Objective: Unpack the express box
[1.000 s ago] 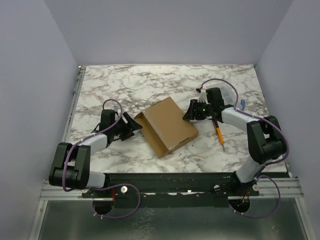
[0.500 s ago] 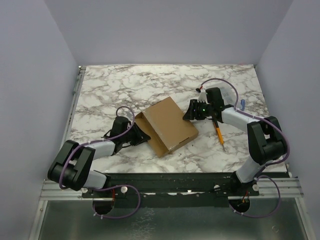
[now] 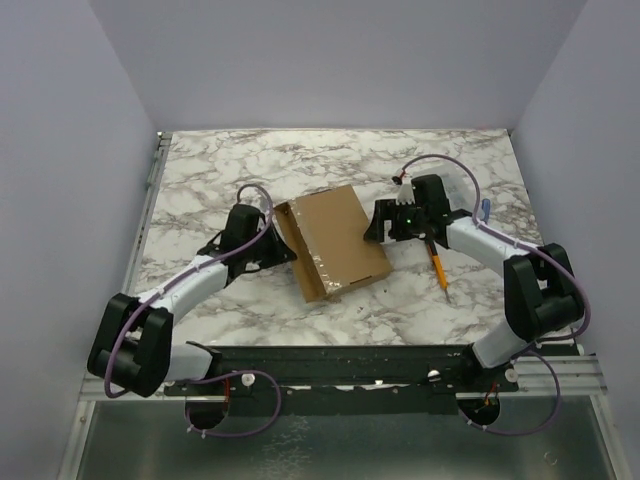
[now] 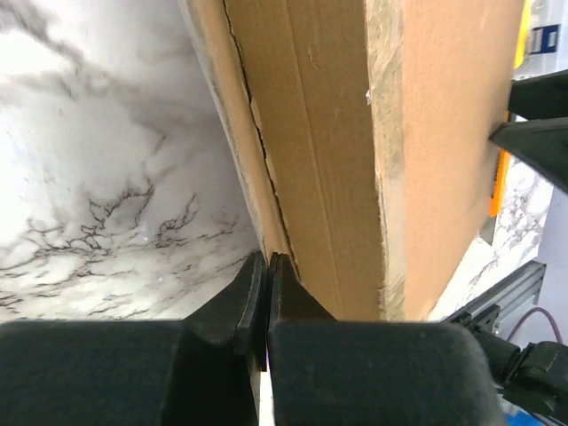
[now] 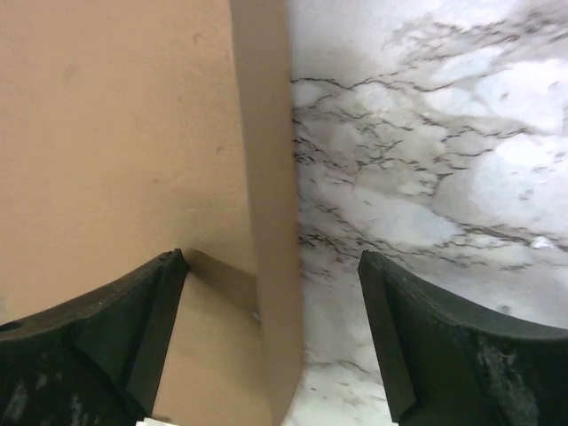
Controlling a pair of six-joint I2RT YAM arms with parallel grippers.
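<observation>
Cardboard express box (image 3: 335,245) on marble worktop (image 3: 250,170); left gripper (image 4: 266,264) closed tight against its side, right gripper (image 5: 271,259) spread wide astride its edge.

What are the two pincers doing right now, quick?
Left pincer: closed, tips at the express box's side.
Right pincer: open, straddling the box's edge.

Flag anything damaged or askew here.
The express box sits skewed on the table, and its side wall shows a ragged split in the cardboard. An orange utility knife lies loose to its right.
</observation>
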